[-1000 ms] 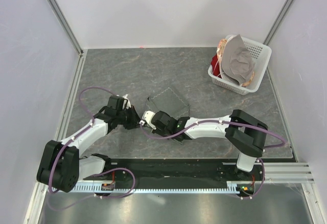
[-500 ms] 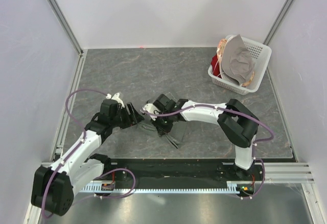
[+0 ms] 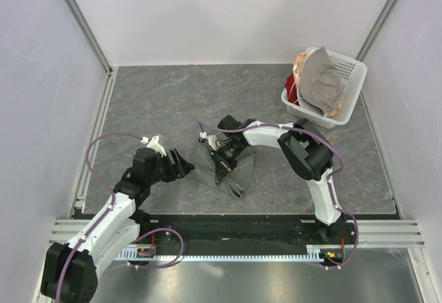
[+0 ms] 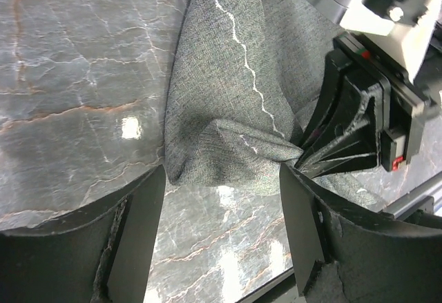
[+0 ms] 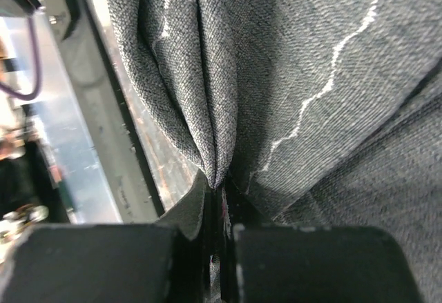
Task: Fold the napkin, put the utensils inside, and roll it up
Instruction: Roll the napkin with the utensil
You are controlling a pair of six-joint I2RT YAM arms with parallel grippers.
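1. Table [image 3: 173, 96]: the overhead view alone shows you its walls on three sides. Room to move lies left of and beyond the napkin.
2. Napkin [image 3: 236, 180]: bunched up, front of centre.
3. White basket [image 3: 352, 89]: far right corner, well apart.
4. Right gripper [image 5: 219, 192]: its wrist view shows it clenched on a napkin fold.
5. Left gripper [image 4: 222, 172]: released, jaws wide, napkin corner just ahead.

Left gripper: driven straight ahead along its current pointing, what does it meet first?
The napkin: its bunched near fold lies right ahead of the open left gripper. Beyond it, the right gripper is shut on the same cloth. Depth is unclear, so contact is likely, not certain.
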